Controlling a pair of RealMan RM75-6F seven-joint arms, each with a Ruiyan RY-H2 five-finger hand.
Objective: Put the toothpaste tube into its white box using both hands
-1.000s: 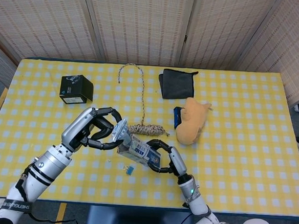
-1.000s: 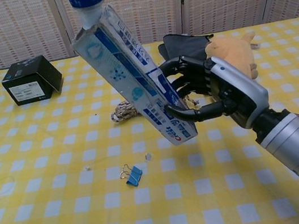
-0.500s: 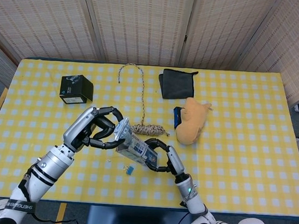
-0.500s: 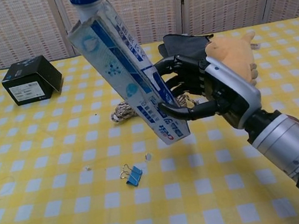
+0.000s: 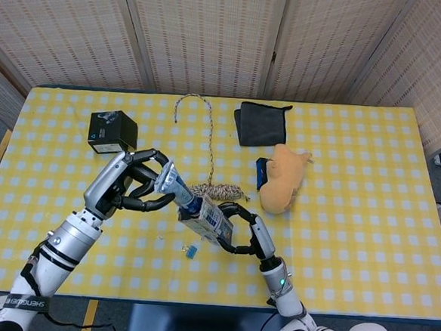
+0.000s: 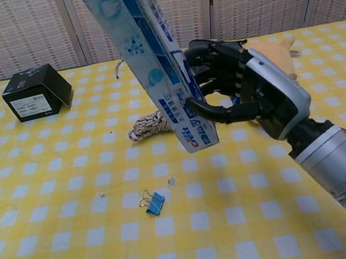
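Above our yellow checked table (image 5: 366, 244), our right hand (image 6: 246, 90) is gripping the white box (image 6: 148, 60) while our left hand (image 5: 132, 183) is clamping the toothpaste tube (image 5: 175, 186).

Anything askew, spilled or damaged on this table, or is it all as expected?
Small clutter: a blue binder clip and tiny white scraps lie on the yellow checked tablecloth below the raised white-and-blue toothpaste box. The black cube box has its flap ajar. No spill or damage visible.
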